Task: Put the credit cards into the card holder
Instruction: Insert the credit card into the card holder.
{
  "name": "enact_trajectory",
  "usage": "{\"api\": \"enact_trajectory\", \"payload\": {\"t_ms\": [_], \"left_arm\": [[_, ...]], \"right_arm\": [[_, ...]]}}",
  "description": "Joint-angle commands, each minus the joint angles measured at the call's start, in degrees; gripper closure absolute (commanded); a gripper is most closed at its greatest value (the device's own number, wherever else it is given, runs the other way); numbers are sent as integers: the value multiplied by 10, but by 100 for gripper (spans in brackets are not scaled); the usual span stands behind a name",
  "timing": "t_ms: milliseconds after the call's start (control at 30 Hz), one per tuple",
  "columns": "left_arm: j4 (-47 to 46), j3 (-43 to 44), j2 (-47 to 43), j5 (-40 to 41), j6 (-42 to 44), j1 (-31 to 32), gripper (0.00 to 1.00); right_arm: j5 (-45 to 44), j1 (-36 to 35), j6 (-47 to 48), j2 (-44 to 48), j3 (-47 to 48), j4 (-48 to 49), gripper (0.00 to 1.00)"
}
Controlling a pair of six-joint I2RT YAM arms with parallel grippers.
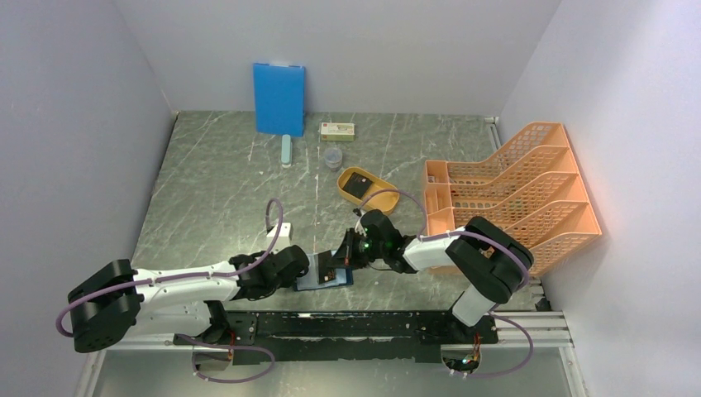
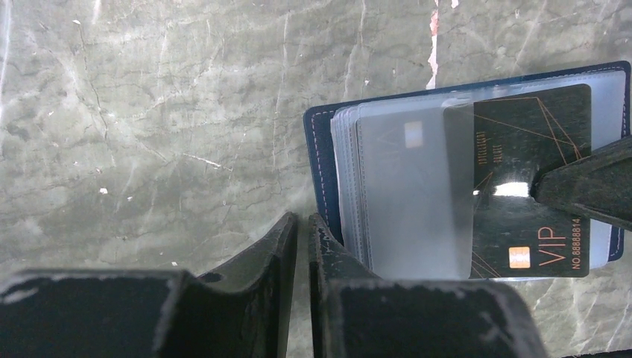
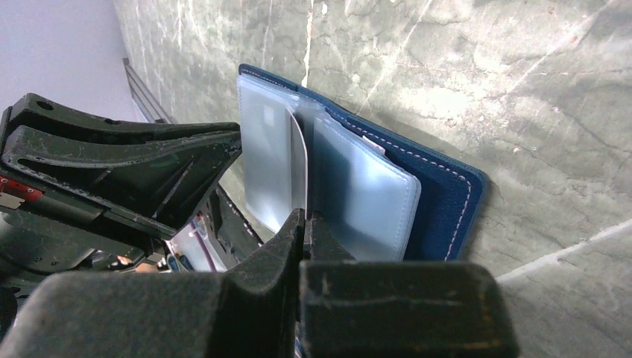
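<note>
In the top view alone, both arms are seen whole, meeting over the near middle of the table (image 1: 215, 190). The left pincer (image 1: 304, 271) and the right pincer (image 1: 341, 262) are set tip towards tip, and the card holder (image 1: 322, 281) lies open beneath and between them. Beyond the right pincer, one yellow-orange tray (image 1: 388, 201) is seen with one dark card (image 1: 357, 186) in it. Farther back are one clear cup (image 1: 332, 157), one small box (image 1: 337, 130) and one blue board (image 1: 279, 98). One orange file rack (image 1: 512, 194) stands to the right pincer's right.

In the left wrist view, the lettering is shown. One black card (image 2: 533, 149) marked VIP is lodged partway in a clear sleeve (image 2: 417, 201) of the holder, just ahead and right of the left pincer. Its chip end is uncovered. A finger of the right pincer rests on it from the right. The left pincer's jaws are drawn nearly together. Whether the holder's navy edge is nipped between them cannot be told.

In the right wrist view, the black card is seen edge-on, clamped in the closed right pincer and standing between two sleeves. The left pincer lies just to its left.
</note>
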State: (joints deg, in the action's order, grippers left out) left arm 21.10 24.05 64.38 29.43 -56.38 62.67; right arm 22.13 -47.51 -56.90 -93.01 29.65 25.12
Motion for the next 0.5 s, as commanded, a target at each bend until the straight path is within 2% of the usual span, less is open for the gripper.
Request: {"api": "enact_trajectory", "payload": {"t_ms": [0,467], "left_arm": [[-13,-16,15,-36,-2,-3,83],[-29,-22,17,-49,-6,-3,83]], "right_arm": [[-39,2,6,-13,-17,-14,100],[-34,-11,-47,-21,-40,46,100]]}}
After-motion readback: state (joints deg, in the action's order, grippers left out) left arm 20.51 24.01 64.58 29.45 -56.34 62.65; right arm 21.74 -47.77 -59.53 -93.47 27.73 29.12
